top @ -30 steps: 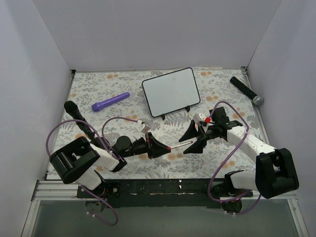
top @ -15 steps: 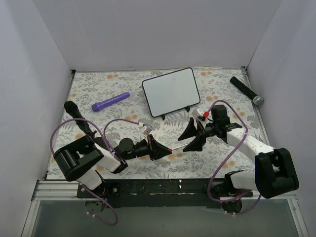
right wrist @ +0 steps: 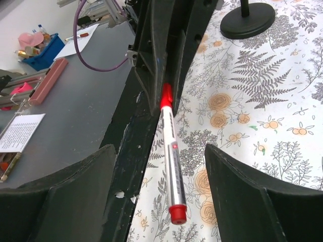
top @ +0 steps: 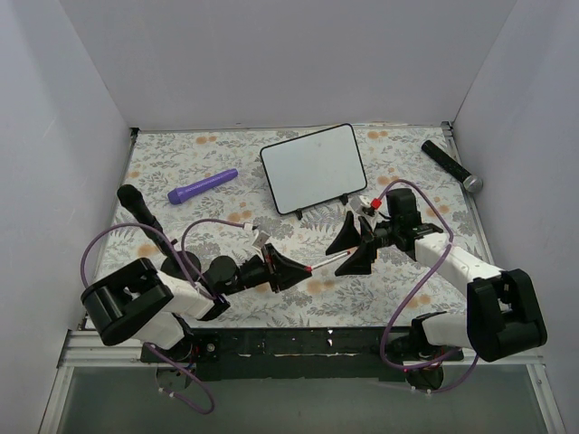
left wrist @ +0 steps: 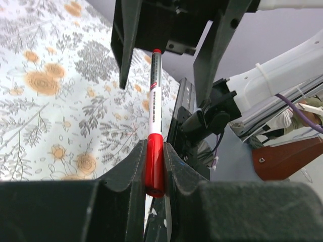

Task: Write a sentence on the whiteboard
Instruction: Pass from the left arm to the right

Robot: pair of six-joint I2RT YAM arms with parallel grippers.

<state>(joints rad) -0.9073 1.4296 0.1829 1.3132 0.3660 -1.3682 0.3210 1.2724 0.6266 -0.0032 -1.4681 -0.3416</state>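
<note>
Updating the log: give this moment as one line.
left end effector: shut on marker | right end effector: open around marker | whiteboard: blank

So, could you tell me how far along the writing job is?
Done: nothing is written; the whiteboard is blank. In hand: the left gripper clamps the marker by its red cap, the open right gripper straddling the barrel. Left: uncapping and writing the sentence.

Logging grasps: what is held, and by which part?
The left end effector clamps the marker by its red cap; the right end effector stands open, empty.
</note>
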